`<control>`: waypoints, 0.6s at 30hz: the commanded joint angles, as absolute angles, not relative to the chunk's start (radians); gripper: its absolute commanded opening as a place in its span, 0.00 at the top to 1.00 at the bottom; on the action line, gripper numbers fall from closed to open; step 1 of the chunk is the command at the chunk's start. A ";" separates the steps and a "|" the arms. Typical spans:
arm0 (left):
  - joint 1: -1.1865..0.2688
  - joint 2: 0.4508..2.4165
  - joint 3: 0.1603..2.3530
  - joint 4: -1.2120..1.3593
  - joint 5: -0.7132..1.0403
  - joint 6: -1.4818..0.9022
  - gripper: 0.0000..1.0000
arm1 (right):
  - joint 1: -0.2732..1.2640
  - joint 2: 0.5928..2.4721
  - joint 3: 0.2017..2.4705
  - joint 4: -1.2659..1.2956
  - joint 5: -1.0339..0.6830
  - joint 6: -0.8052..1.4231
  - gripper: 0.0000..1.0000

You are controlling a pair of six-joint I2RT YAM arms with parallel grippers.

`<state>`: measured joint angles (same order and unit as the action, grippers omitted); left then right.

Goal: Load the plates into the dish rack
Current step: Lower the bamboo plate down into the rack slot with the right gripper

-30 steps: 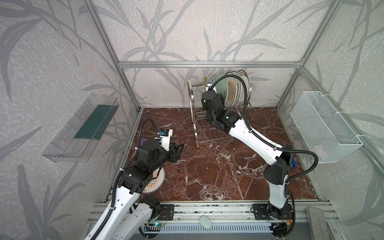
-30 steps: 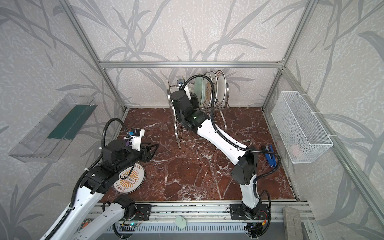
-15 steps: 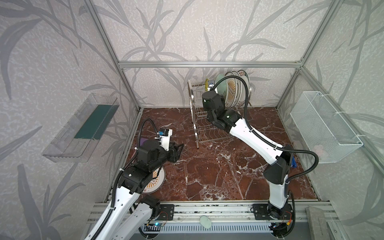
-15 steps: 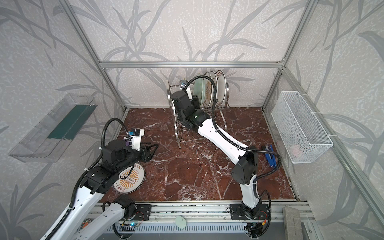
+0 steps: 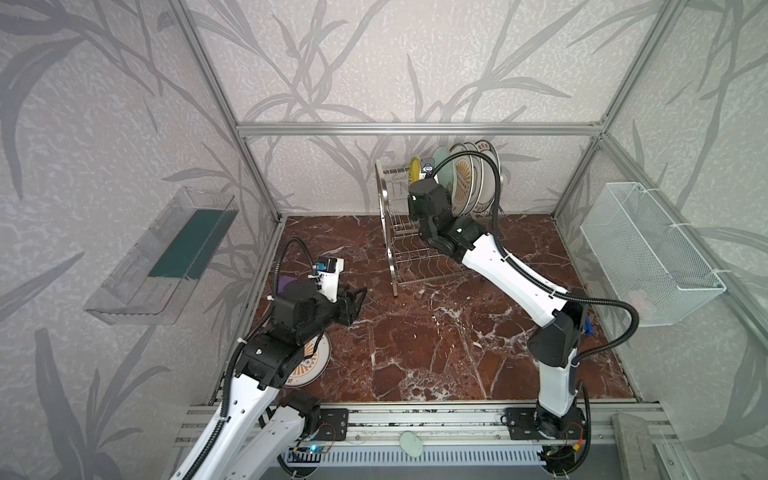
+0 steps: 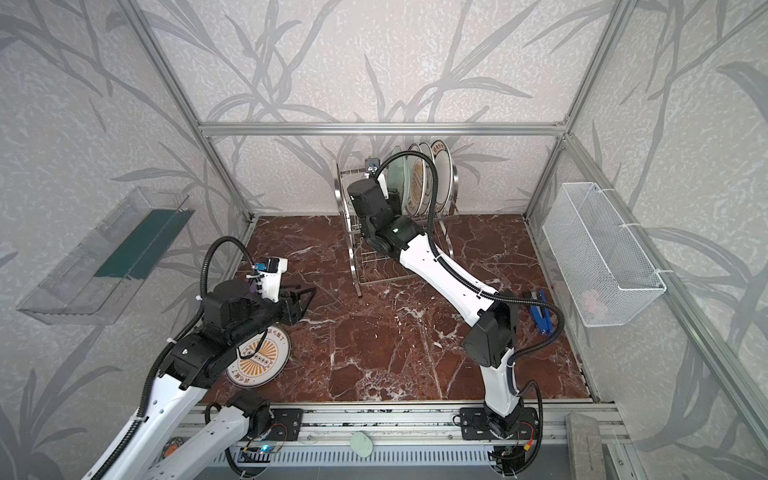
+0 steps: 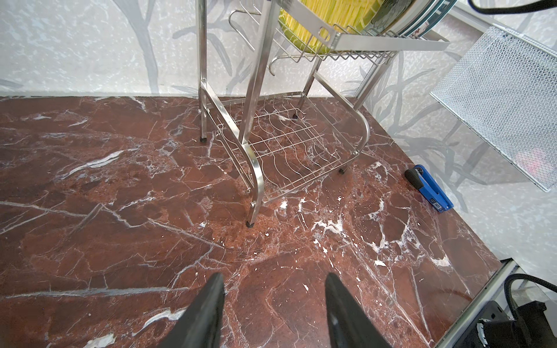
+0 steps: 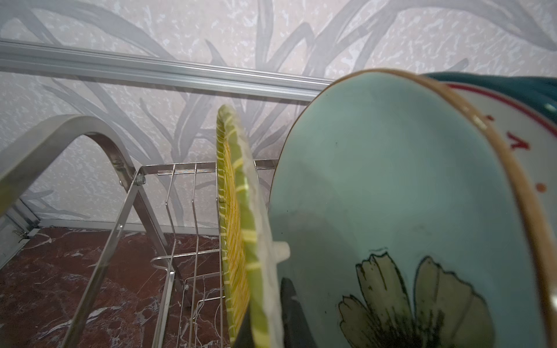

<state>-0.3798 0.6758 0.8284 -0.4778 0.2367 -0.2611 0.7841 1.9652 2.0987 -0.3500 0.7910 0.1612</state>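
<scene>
Tabletop scene with two robot arms on a red-brown marble table (image 5: 436,340). At the back, in the middle, stands a shiny steel dish rack (image 5: 419,261) with two shelves. Five plates stand on edge in a row on its upper shelf. From the left in both top views they are a yellow plate (image 5: 414,168), a teal plate (image 8: 391,195) with a painted flower, an orange sunburst plate (image 5: 462,183) and two white plates (image 5: 478,166).

The right gripper (image 8: 266,322) reaches up to the left end of that upper shelf. Its dark fingers (image 8: 292,307) are closed tight on the near rim of the yellow plate, one on each face. The plate stands upright, with a narrow gap between it and the teal plate.

A sixth plate, the second sunburst plate (image 6: 266,357), lies flat on the table at the near left, partly hidden under the left arm. The left gripper (image 7: 274,275) hangs above bare table beyond that plate, pointing toward the rack, its fingers about half spread and holding nothing.

A clear tray (image 5: 166,249) hangs on the left wall and a white mesh basket (image 5: 648,253) on the right wall. A blue tool (image 7: 428,189) lies on the table by the right wall.
</scene>
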 commanded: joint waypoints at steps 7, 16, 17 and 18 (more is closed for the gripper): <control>-0.368 0.664 0.816 -0.457 0.236 -0.239 0.48 | 0.759 1.940 2.042 -0.333 0.712 0.220 0.88; -0.360 0.674 0.817 -0.456 0.247 -0.239 0.48 | 0.749 1.922 2.010 -0.305 0.689 0.215 0.71; -0.360 0.676 0.817 -0.456 0.249 -0.240 0.48 | 0.747 1.921 2.008 -0.303 0.686 0.215 0.70; -0.360 0.675 0.817 -0.456 0.250 -0.239 0.48 | 0.747 1.918 2.006 -0.302 0.683 0.216 0.68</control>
